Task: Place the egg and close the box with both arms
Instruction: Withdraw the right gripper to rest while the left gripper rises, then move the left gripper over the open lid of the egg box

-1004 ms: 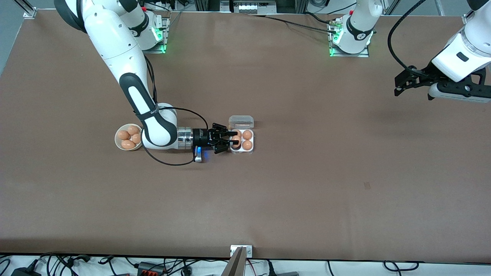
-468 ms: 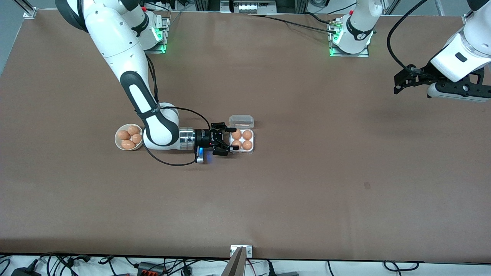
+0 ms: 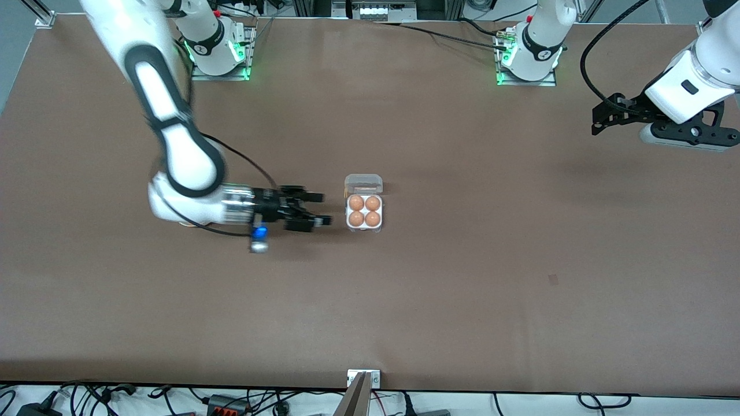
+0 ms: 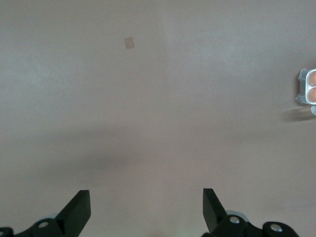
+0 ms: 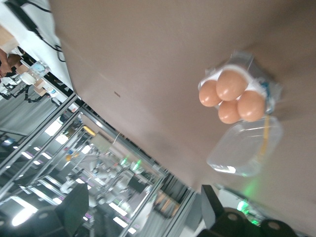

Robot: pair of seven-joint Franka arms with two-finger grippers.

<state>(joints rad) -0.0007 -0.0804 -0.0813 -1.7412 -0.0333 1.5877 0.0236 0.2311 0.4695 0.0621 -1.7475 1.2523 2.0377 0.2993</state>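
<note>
The box (image 3: pixel 364 222) sits mid-table, its clear lid (image 3: pixel 363 184) swung open and lying flat on the side farther from the front camera. Four brown eggs fill its cells; one egg (image 3: pixel 356 203) is in the cell toward the right arm's end. My right gripper (image 3: pixel 321 208) hangs open and empty beside the box, toward the right arm's end. The right wrist view shows the box (image 5: pixel 266 84), its eggs (image 5: pixel 231 85) and lid (image 5: pixel 244 145) past my right gripper (image 5: pixel 143 207). My left gripper (image 3: pixel 594 121) waits open over the left arm's end; in the left wrist view my left gripper (image 4: pixel 145 207) is over bare table, with the box (image 4: pixel 299 94) at the frame's edge.
The two arm bases (image 3: pixel 218 52) (image 3: pixel 529 55) stand along the table edge farthest from the front camera. A small dark mark (image 3: pixel 553 280) lies on the brown table, also seen as a small mark (image 4: pixel 129 43). A metal clamp (image 3: pixel 363 378) sits at the near edge.
My right gripper opened, left the egg in the box and drew back toward the right arm's end; its arm now covers the bowl of eggs. The left gripper barely shifted.
</note>
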